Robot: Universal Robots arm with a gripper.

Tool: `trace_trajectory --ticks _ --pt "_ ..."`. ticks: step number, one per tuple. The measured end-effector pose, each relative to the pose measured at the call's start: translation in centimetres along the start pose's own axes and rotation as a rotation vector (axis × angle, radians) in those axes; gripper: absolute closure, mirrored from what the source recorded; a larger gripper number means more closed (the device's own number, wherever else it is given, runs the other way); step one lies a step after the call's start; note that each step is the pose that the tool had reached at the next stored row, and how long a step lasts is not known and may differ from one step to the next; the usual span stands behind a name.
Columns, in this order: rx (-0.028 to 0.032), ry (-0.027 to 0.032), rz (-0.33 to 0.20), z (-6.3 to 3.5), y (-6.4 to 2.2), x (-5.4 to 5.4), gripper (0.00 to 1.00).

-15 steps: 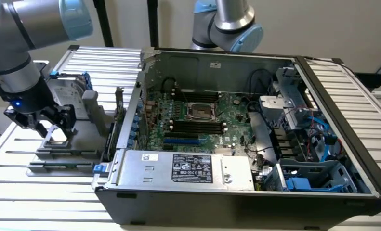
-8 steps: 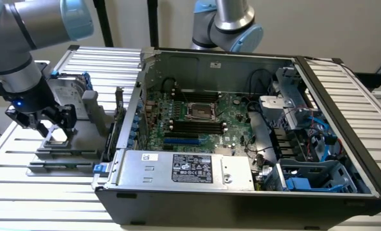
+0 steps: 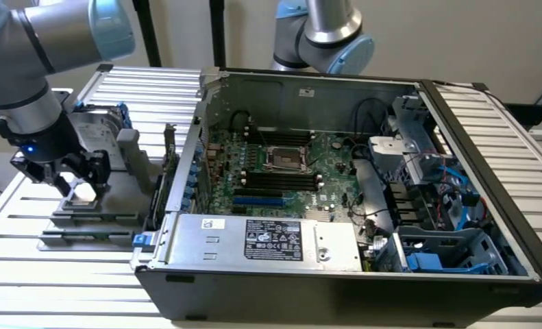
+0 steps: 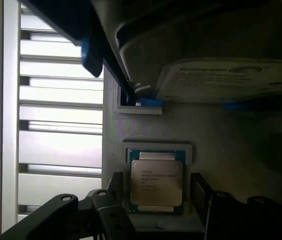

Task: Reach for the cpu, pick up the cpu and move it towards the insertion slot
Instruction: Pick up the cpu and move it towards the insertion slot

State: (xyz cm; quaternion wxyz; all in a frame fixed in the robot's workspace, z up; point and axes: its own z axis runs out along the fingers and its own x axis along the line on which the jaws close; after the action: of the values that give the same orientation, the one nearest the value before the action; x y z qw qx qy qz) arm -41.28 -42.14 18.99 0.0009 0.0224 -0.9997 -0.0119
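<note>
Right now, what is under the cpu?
The cpu lies flat in a pale square frame on a grey holder, which stands on the slatted table. The chip itself covers whatever is directly beneath it.

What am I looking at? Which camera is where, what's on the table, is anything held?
One picture is from a camera off to the side; the other is from a camera on the arm's wrist, looking past its fingers. The machine is a grey robot arm ending in a two-finger gripper. On the slatted table sit a grey parts holder and an open computer case. The holder carries the cpu, a small silver square, and a hard drive. The insertion slot is the metal-framed socket on the board inside the case. The gripper is open, one finger on each side of the cpu; nothing is held.
</note>
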Motion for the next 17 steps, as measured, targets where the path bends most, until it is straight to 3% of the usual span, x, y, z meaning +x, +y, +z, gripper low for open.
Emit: trace_trajectory --ticks 14,16,17 --pt "0.0001 0.0001 0.000 0.46 0.24 -0.07 0.35" --pt "0.0005 0.0005 0.000 0.46 0.24 -0.06 0.37" --pt "0.0005 0.0005 0.000 0.47 0.25 -0.06 0.43"
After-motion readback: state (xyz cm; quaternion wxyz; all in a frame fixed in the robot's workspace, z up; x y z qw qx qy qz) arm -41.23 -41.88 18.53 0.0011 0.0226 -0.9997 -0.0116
